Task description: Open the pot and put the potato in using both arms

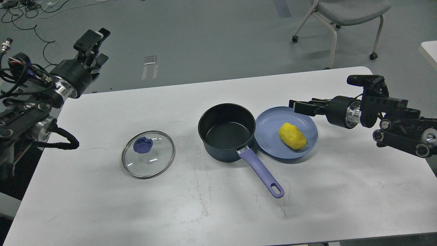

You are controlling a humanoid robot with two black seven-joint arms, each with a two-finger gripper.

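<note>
The dark pot (227, 131) stands open and empty at the table's middle, its purple handle (261, 172) pointing to the front right. Its glass lid (148, 154) with a purple knob lies flat on the table to the left. The yellow potato (292, 136) lies on a blue plate (269, 123) touching the pot's right side. My right gripper (298, 106) slants downward above the plate's far right rim, pointing left, its fingers wide open and empty. My left gripper (95, 46) is raised beyond the table's far left corner, open and empty, far from the lid.
The white table (218, 212) has its far edge behind my right gripper. A grey chair (344, 13) stands on the floor at the back right. Cables (44, 51) lie on the floor at the back left.
</note>
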